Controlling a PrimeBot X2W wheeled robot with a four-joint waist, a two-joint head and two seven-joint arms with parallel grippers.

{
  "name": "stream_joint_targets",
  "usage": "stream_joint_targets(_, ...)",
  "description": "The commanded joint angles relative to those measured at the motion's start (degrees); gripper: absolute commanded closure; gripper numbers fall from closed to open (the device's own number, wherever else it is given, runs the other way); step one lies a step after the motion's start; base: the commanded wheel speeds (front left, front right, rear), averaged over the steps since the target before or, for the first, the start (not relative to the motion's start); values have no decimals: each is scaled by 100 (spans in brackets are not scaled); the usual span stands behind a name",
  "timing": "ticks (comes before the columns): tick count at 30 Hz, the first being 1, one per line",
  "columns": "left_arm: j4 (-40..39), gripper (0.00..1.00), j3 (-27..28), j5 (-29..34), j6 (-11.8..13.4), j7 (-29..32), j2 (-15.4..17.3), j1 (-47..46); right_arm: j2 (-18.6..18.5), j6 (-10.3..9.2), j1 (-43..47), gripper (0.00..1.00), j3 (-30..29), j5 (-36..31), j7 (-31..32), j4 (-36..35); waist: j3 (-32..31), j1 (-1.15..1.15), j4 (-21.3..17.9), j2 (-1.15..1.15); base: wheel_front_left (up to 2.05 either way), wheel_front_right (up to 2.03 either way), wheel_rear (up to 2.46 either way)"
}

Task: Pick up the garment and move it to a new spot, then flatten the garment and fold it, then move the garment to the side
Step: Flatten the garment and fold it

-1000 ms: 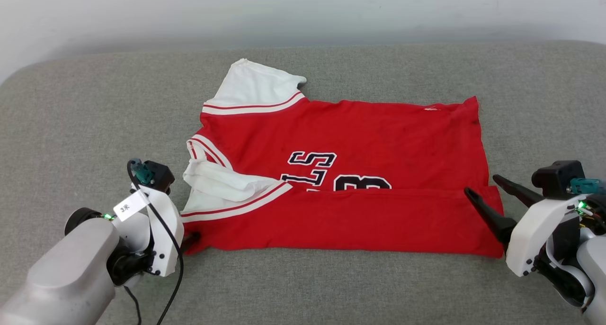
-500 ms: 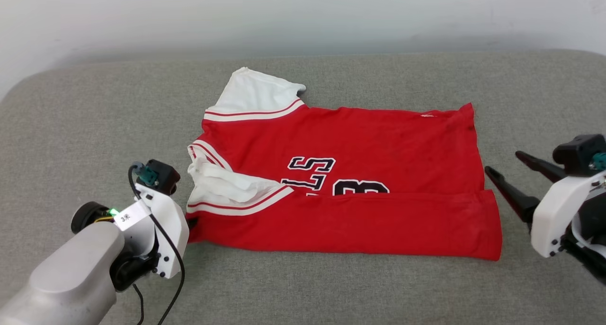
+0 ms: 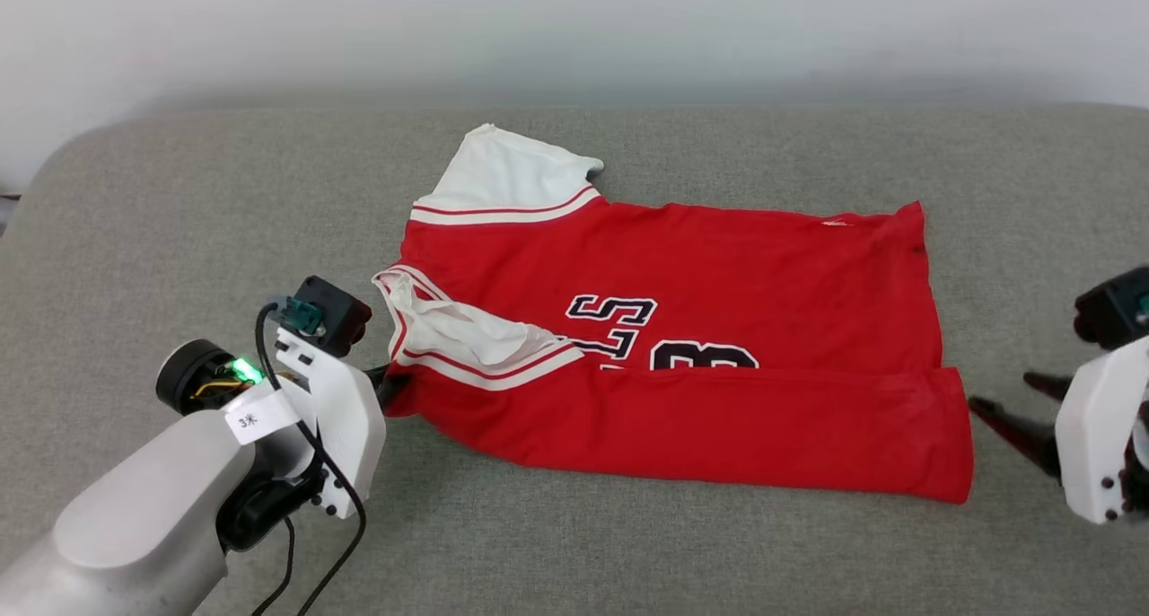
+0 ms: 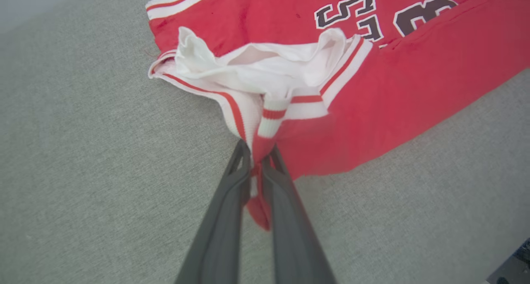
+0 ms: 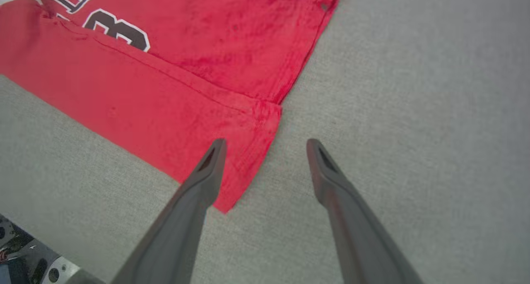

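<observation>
- The garment (image 3: 682, 329), a red jersey with white sleeves, was spread on a grey padded surface (image 3: 179, 221) near the middle of the head view. Its near edge was folded over, so the black lettering and the number 3 were half covered.
- One white sleeve (image 3: 507, 171) was laid flat at the jersey's 11 o'clock corner. The other sleeve (image 3: 467, 333) was bunched up at about 9 o'clock.
- The left gripper (image 4: 257, 157) was clenched on the garment at its 8 o'clock corner. In the left wrist view, red cloth and striped trim were pinched between the two dark fingers, and a tail of red cloth was seen hanging out between them.
- The cloth around that corner was gathered toward the fingers.
- The right gripper (image 5: 267, 145) was held released, fingers spread wide, at the jersey's 4 o'clock corner, and nothing was gripped by it.
- In the right wrist view, one finger (image 5: 207, 168) was seen over the red corner and the other over bare grey cloth. The garment was not touched.
- A pale wall (image 3: 574, 23) was seen at 12 o'clock, behind the surface.
</observation>
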Motion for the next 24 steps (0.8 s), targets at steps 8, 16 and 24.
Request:
stream_joint_targets(8,-281,100,27,38,137,8,71,22,487,-6,210,0,-105,-122,244,477,233,0,92,0,0,0,0)
stream_joint_targets(16,-275,100,38,14,158,-41,10,-42,981,-6,256,0,232,-269,227,1123,393,0,183,0,0,0,0)
stream_joint_targets(24,-169,100,51,-48,146,-146,-34,57,1272,6,364,47,624,-146,1,1469,417,0,213,0,0,0,0)
